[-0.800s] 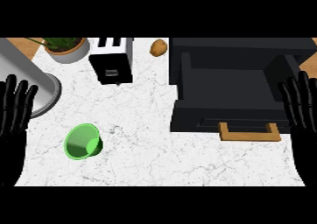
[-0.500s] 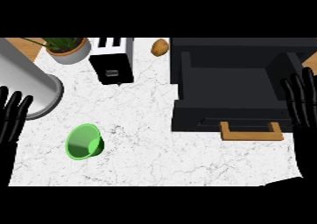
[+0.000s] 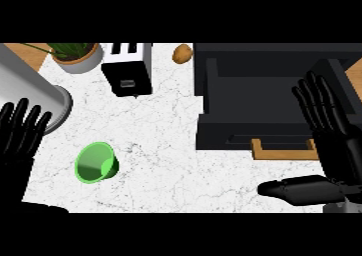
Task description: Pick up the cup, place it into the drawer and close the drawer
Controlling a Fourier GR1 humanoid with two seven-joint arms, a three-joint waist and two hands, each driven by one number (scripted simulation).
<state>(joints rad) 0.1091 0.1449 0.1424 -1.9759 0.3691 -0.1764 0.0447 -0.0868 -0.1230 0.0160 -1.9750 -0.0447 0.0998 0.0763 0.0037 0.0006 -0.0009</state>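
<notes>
Cup (image 3: pixel 95 162): on its side, untouched
Drawer (image 3: pixel 280 105): open
Right hand (image 3: pixel 333 140): now moved inward, fingers spread; nothing held
Left hand (image 3: pixel 18 135): open, at left edge

You're looking down on a white marbled tabletop (image 3: pixel 176 165) with wood showing at its far corners. A potted plant (image 3: pixel 75 55), a toaster (image 3: pixel 127 70) and a grey metal cylinder (image 3: pixel 25 95) stand toward its far left.
</notes>
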